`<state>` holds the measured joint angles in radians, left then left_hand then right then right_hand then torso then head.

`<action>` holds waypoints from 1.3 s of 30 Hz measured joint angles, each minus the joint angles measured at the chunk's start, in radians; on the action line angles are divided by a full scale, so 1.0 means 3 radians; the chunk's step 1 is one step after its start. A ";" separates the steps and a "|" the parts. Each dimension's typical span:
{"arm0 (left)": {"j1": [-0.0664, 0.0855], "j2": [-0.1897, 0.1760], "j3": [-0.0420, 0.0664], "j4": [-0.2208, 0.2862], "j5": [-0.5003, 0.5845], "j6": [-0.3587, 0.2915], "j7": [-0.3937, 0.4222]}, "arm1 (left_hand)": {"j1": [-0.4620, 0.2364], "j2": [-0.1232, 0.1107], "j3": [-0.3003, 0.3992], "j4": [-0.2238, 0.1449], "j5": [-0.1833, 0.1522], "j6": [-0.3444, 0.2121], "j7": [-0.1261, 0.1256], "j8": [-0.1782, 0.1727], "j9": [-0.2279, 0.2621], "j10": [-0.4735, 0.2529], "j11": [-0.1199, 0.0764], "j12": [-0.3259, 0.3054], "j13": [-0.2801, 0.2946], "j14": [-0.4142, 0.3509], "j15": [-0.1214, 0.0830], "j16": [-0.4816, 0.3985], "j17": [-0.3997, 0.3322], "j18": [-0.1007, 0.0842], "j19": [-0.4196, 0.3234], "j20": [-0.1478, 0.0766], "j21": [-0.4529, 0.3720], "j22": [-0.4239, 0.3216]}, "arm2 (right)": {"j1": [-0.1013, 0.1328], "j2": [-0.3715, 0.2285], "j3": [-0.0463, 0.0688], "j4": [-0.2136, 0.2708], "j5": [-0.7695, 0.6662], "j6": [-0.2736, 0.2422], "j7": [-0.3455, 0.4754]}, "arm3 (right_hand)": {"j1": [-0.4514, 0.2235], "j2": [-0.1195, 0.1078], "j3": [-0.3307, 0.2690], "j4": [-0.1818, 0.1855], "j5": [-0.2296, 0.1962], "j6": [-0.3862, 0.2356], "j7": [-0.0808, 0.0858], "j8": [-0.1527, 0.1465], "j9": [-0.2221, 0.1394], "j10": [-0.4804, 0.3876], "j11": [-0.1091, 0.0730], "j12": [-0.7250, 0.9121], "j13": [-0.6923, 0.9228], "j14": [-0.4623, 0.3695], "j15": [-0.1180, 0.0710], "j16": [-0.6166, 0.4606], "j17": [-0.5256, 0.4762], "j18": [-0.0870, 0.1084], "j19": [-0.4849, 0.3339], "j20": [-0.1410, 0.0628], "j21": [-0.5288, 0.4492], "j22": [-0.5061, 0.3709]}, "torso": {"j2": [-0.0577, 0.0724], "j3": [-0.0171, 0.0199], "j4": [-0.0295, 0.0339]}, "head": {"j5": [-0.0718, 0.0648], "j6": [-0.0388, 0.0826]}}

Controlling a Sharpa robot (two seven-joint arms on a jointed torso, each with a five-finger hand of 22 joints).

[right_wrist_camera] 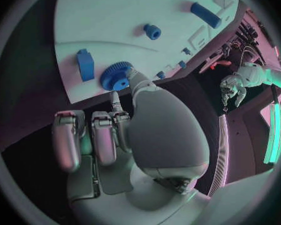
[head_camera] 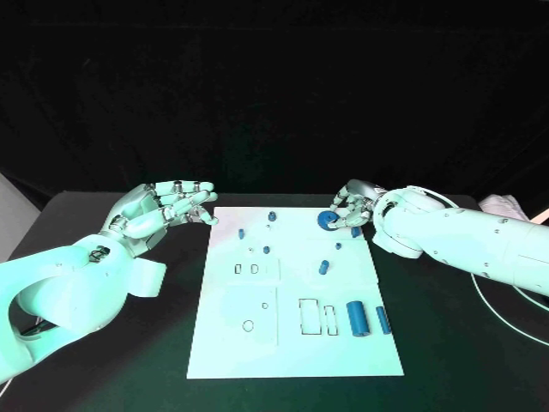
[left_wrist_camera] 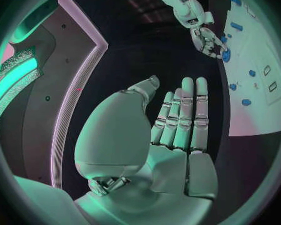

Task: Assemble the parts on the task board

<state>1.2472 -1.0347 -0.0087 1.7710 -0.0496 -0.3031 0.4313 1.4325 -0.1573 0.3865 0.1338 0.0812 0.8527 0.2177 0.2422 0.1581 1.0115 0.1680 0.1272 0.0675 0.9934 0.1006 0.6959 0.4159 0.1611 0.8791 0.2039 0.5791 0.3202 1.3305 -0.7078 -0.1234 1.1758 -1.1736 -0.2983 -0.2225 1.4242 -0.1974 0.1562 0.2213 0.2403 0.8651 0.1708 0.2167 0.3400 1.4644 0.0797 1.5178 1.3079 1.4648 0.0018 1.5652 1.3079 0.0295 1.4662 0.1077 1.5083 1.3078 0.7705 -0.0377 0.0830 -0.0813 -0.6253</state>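
Here the right hand (head_camera: pixel 355 206) fingers pinch a round, toothed blue gear (right_wrist_camera: pixel 116 76); left hand (head_camera: pixel 163 209) fingers spread.

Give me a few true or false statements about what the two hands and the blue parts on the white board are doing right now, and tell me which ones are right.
1. The right hand touches the blue gear at the far edge of the task board. True.
2. The left hand holds a blue part. False: it holds nothing, fingers apart, beside the board's far left corner.
3. Two long blue cylinders lie side by side near the board's near right area. True.
4. The gear lies off the board on the black table. False: it is on the board.
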 measured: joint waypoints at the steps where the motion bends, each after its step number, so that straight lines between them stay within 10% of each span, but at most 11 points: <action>1: 0.0000 0.0000 0.0000 -0.0001 0.0000 0.0000 0.0000 | 0.0000 0.0000 0.0000 0.0000 0.0000 0.0000 0.0000 0.0000 0.0001 0.0000 0.0000 0.0000 0.0000 0.0000 0.0000 0.0000 0.0000 0.0000 0.0000 0.0000 0.0000 0.0000 | -0.0001 0.0006 0.0000 -0.0007 -0.0001 -0.0005 -0.0002 | 0.0000 0.0000 0.0000 0.0000 0.0000 0.0000 0.0000 0.0000 0.0000 0.0000 0.0000 0.0000 0.0000 0.0000 0.0000 0.0000 0.0000 0.0000 0.0000 0.0000 0.0000 0.0000 | 0.0000 0.0000 0.0000 | 0.0000 0.0000; 20: 0.0000 0.0000 0.0000 -0.0001 0.0000 0.0008 -0.0004 | 0.0000 0.0000 0.0009 0.0009 0.0000 0.0000 0.0000 0.0000 0.0001 0.0000 0.0000 0.0000 0.0000 -0.0013 -0.0012 0.0000 -0.0001 0.0000 -0.0012 -0.0012 0.0000 0.0009 | -0.0014 0.0080 -0.0004 -0.0050 -0.0104 -0.0029 -0.0031 | 0.0074 0.0075 0.0313 -0.0001 -0.0079 0.0184 -0.0077 0.0113 0.0013 0.0012 -0.0012 0.0017 -0.0001 0.0000 0.0000 0.0000 -0.0001 0.0000 0.0000 0.0000 0.0042 -0.0001 | 0.0000 -0.0002 -0.0004 | 0.0008 -0.0014; 34: 0.0000 -0.0002 0.0000 -0.0001 0.0000 0.0013 -0.0013 | 0.0000 0.0000 0.0009 0.0009 0.0000 0.0000 0.0000 0.0000 0.0001 0.0000 0.0000 0.0000 0.0000 -0.0013 -0.0012 0.0000 -0.0001 0.0000 -0.0012 -0.0012 0.0000 0.0009 | -0.0017 0.0085 -0.0008 -0.0037 -0.0406 -0.0027 -0.0097 | 0.0043 -0.0054 0.0398 -0.0011 -0.0095 0.0141 -0.0035 0.0064 -0.0027 0.0002 -0.0022 -0.0007 -0.0001 0.0000 0.0000 0.0000 -0.0001 0.0000 0.0000 0.0000 0.0064 -0.0002 | -0.0001 -0.0002 -0.0004 | 0.0005 -0.0019; 39: 0.0000 -0.0002 0.0000 -0.0001 0.0000 0.0013 -0.0015 | 0.0000 0.0000 0.0018 0.0000 0.0000 0.0000 0.0000 0.0000 0.0003 0.0000 0.0000 0.0000 0.0000 -0.0012 -0.0012 0.0000 -0.0001 0.0000 -0.0012 -0.0012 0.0016 0.0015 | -0.0017 0.0087 -0.0010 -0.0025 -0.0471 -0.0024 -0.0106 | 0.0051 -0.0105 0.0526 -0.0021 0.0208 0.0134 -0.0049 0.0062 -0.0037 0.0002 -0.0022 -0.0007 -0.0001 0.0000 0.0000 0.0000 -0.0001 0.0000 0.0000 0.0000 0.0064 -0.0002 | -0.0001 -0.0002 -0.0003 | 0.0002 -0.0020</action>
<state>1.2472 -1.0355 -0.0087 1.7708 -0.0496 -0.2991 0.4269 1.4324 -0.1573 0.3920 0.1338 0.0812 0.8527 0.2176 0.2422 0.1591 1.0116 0.1680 0.1272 0.0675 0.9896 0.0969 0.6959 0.4155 0.1611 0.8754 0.2002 0.5838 0.3246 1.3253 -0.6817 -0.1263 1.1683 -1.3150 -0.3056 -0.2543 1.4395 -0.2290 0.3139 0.2150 0.3027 0.9053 0.1561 0.2353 0.3290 1.4650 0.0732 1.5158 1.3075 1.4649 0.0018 1.5651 1.3075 0.0296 1.4662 0.1076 1.5275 1.3073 0.7702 -0.0383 0.0821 -0.0806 -0.6313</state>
